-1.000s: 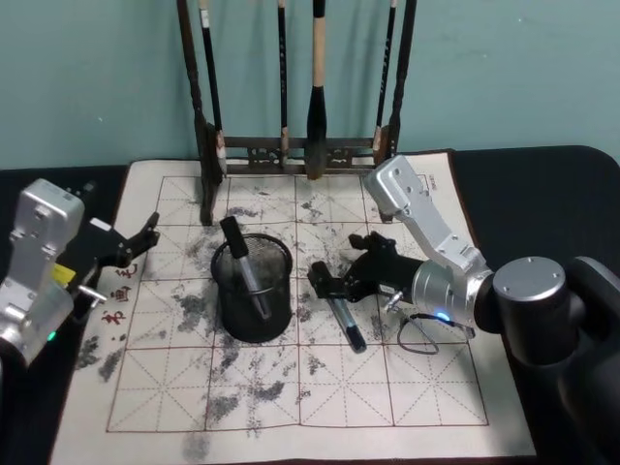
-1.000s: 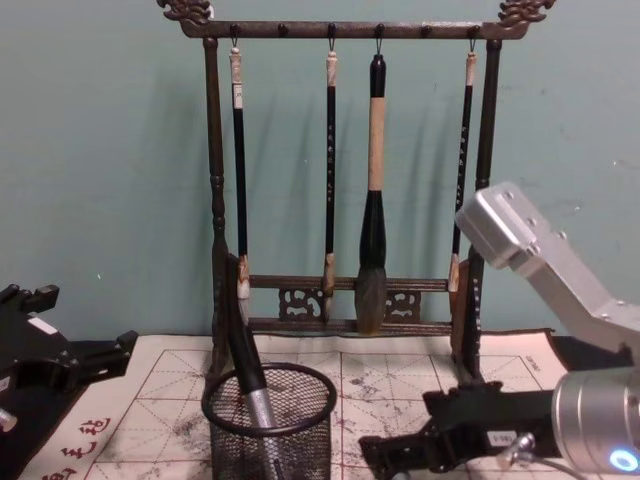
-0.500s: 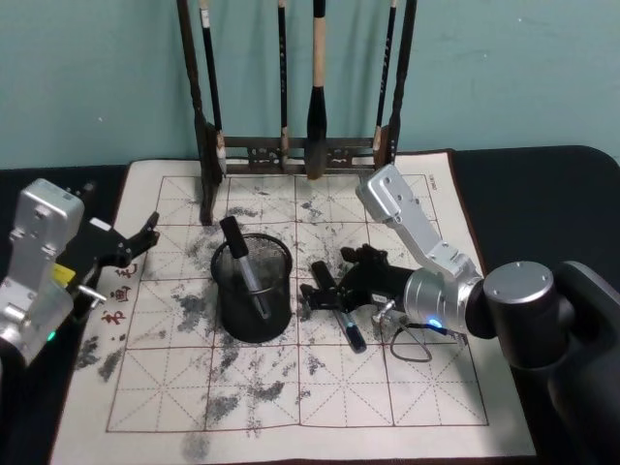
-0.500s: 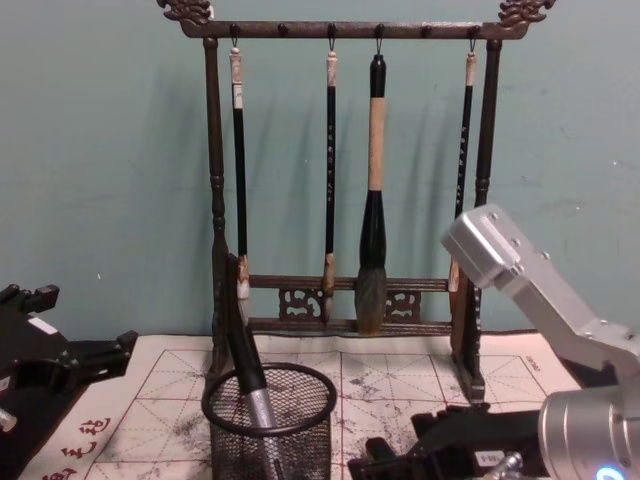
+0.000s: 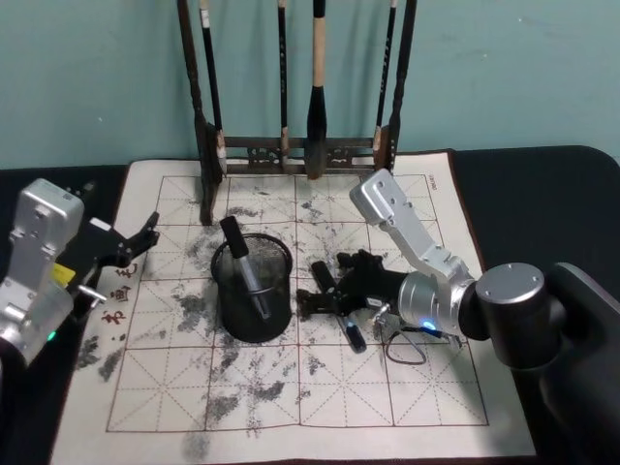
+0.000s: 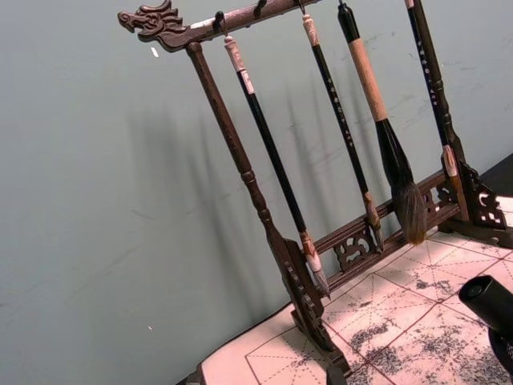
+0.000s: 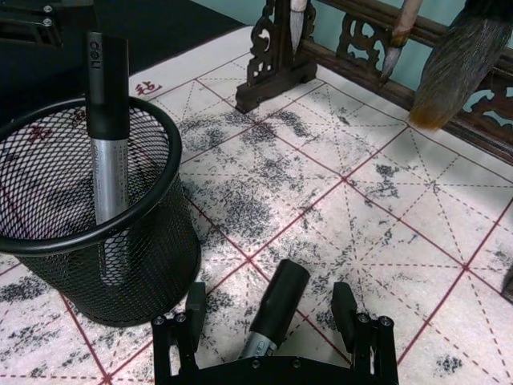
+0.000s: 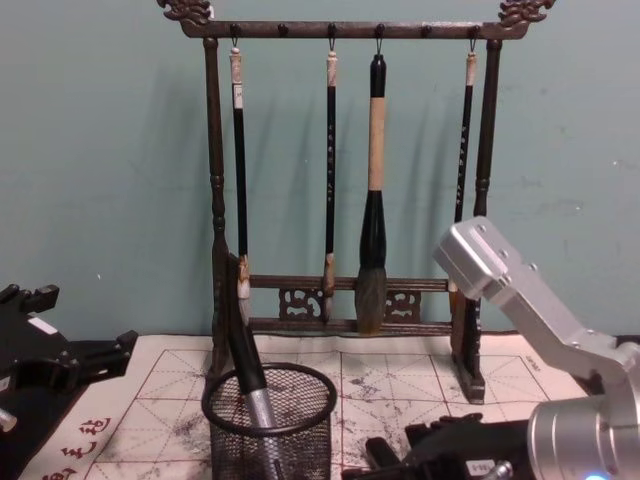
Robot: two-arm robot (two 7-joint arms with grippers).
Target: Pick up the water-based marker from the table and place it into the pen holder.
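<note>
Right claw (image 7: 270, 301) straddles marker (image 7: 284, 285), spread; red mat characters (image 5: 117, 293) seemingly illegible.

Soft, even room light reaches the scene, with no hard glare. On the wall (image 8: 100, 200) the rack (image 8: 213, 150) and its brushes (image 8: 375, 150) throw faint, doubled shadows to either side; in the left wrist view these lie broad and pale beside the posts. The white mat (image 5: 320, 387) is bright, while the bench (image 5: 542, 184) reads almost black. The right arm's silver link (image 5: 392, 208) carries mild highlights, and a small blue lamp (image 5: 423, 325) glows on that arm.
</note>
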